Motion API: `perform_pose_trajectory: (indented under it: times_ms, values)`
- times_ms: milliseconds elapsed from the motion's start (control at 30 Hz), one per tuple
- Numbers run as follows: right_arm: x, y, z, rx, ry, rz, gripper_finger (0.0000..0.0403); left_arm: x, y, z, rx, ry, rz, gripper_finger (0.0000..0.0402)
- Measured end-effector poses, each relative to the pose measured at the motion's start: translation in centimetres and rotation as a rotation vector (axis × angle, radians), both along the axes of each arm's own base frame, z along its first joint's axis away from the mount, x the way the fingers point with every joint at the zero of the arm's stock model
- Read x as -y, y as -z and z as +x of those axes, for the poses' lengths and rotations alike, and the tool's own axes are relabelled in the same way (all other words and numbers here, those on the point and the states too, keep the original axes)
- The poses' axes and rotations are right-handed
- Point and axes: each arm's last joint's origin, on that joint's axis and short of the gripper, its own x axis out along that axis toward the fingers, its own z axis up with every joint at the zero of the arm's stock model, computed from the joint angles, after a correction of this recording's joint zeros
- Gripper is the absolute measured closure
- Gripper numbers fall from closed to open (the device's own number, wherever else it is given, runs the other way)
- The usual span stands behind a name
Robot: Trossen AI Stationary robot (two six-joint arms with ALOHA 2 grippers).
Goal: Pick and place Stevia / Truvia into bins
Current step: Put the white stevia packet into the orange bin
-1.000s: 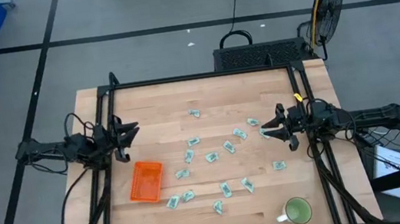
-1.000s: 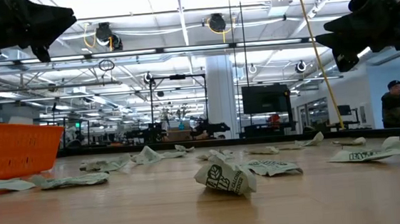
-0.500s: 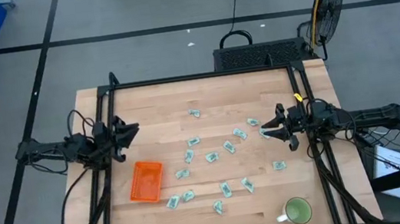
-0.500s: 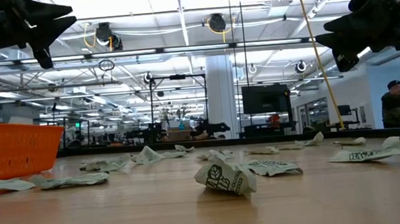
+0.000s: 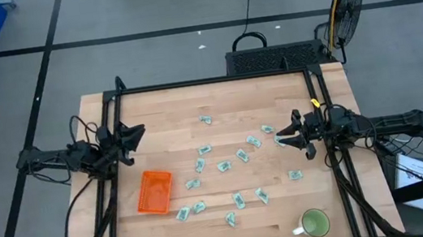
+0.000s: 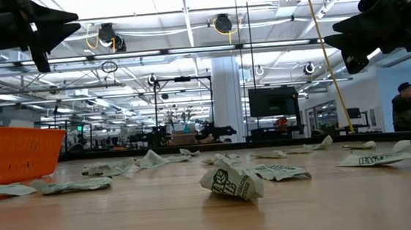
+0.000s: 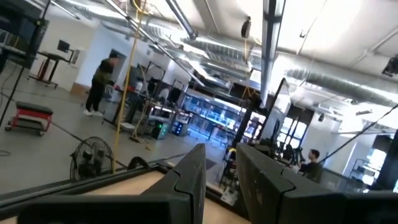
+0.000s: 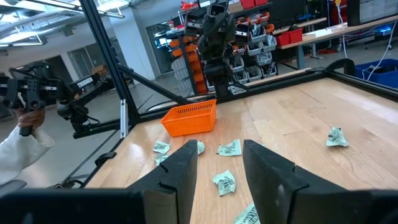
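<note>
Several small pale green and white packets (image 5: 223, 166) lie flat and scattered over the middle and right of the wooden table; they also show in the low view (image 6: 231, 183) and the right wrist view (image 8: 225, 182). The orange tray (image 5: 155, 191) (image 6: 10, 149) (image 8: 189, 117) sits on the table near the left side. My left gripper (image 5: 134, 137) (image 7: 221, 162) is open, raised above the left side, beyond the tray, holding nothing. My right gripper (image 5: 283, 136) (image 8: 219, 155) is open, raised above the right side next to the rightmost packets.
A green mug (image 5: 315, 223) stands near the table's near right corner. Black frame rails (image 5: 211, 81) run along the far edge and both sides. People stand in the room beyond (image 6: 405, 107) (image 7: 102, 84), and a sleeved hand (image 8: 25, 118) shows past the table's left side.
My left gripper has turned about its wrist while staying above the left side of the table; its fingers are as far apart as a second ago. The right arm, the packets and the tray have kept still.
</note>
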Motion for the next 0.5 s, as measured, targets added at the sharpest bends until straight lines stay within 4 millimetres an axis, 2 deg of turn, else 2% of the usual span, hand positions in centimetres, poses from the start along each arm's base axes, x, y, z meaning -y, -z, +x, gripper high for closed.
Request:
perform_pose_trajectory:
  times_ms: [500]
  values:
    - [0.0, 0.01, 0.0, 0.0, 0.0, 0.0, 0.0277, -0.03, -0.14, -0.05, -0.007, -0.02, 0.029, 0.0309]
